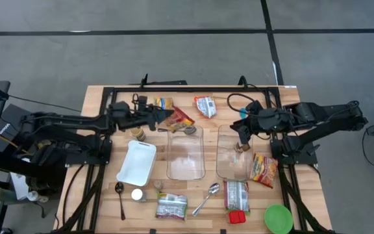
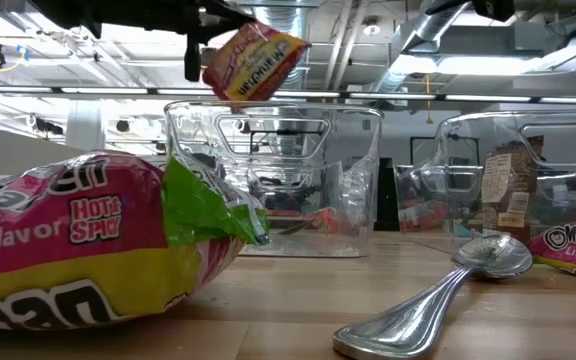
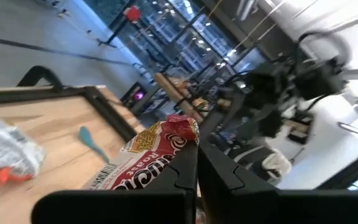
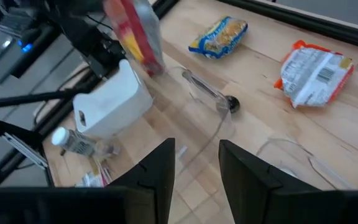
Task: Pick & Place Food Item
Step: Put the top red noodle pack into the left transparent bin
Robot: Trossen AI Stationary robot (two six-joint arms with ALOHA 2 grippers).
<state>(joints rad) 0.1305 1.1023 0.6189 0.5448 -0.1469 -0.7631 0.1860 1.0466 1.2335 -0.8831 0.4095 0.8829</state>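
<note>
A red-and-yellow noodle packet (image 1: 180,119) hangs in the air over the far end of the left clear container (image 1: 186,153), with my left gripper (image 1: 166,117) shut on it. In the low view the packet (image 2: 254,60) is tilted above that container's rim (image 2: 268,108). My right gripper (image 1: 242,134) hovers open over the far end of the right clear container (image 1: 234,155), with nothing between its fingers (image 4: 157,171). A brown labelled packet (image 2: 503,186) shows through that container's wall. My left gripper pinches the packet by one edge (image 3: 174,163) between its two fingers, which come in level from the table's left. The packet sticks out past the fingertips toward the right, tilted and lifted clear of the container and the table.
A white tray (image 1: 136,162), a small bottle (image 1: 137,194), two spoons (image 1: 206,198) (image 1: 120,197) and noodle packets (image 1: 172,205) (image 1: 237,195) (image 1: 265,169) lie toward the near edge, and a green bowl (image 1: 278,218) at the near right. More packets (image 1: 206,106) (image 1: 163,103) lie at the far edge.
</note>
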